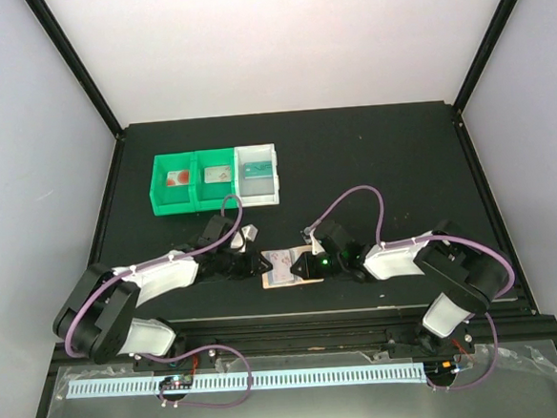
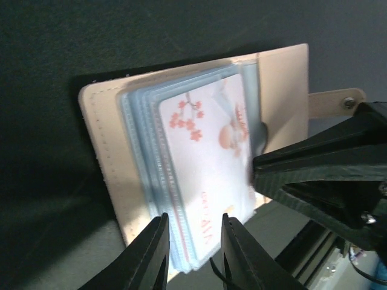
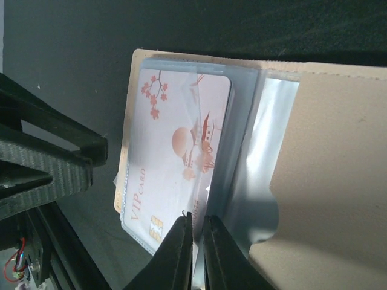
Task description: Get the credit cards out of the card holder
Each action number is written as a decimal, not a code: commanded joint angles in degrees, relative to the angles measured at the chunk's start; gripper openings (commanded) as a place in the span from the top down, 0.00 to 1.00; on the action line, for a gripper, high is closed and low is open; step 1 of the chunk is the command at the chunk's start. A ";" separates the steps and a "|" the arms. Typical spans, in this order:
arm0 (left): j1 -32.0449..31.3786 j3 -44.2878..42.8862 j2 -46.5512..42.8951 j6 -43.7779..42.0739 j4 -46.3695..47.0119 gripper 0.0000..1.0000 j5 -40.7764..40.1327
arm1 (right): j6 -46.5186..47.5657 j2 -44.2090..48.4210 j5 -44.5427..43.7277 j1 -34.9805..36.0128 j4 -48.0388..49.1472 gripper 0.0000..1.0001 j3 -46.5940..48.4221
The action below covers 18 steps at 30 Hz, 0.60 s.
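Observation:
The card holder [image 1: 284,267] is a tan wallet lying open between both grippers, also in the left wrist view [image 2: 100,151] and the right wrist view [image 3: 338,157]. Its clear blue-grey sleeves [image 2: 142,151] hold a white credit card with red-pink blossoms and "VIP CARD" [image 3: 172,157], also in the left wrist view [image 2: 205,163]. My left gripper [image 2: 193,254] is open, its fingers on either side of the sleeve stack's near end. My right gripper [image 3: 196,254] is pinched shut on the sleeved card's inner edge near the spine; it also shows in the left wrist view [image 2: 260,175].
Two green bins [image 1: 158,193] and a white bin [image 1: 278,175] stand in a row at the back left. A red-pink card [image 1: 175,178], a grey card [image 1: 217,175] and a teal card [image 1: 254,170] lie in them. The table's front edge is close in front of the wallet.

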State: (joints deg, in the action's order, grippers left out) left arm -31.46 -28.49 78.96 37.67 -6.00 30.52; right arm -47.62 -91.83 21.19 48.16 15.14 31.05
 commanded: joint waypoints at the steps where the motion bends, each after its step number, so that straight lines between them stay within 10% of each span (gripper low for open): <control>1: -0.68 -2.52 -1.20 1.71 2.04 0.74 3.33 | -1.09 -0.37 1.12 -0.22 3.41 0.95 -0.79; 18: -1.95 -2.52 8.05 1.17 5.97 0.76 0.37 | -0.75 -0.77 -0.96 -0.34 2.56 0.99 -1.92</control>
State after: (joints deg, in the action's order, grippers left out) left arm -33.12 -30.92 85.62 39.38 -0.05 33.65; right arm -48.80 -92.68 21.67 48.16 17.63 30.37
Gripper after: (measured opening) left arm 0.244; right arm 0.010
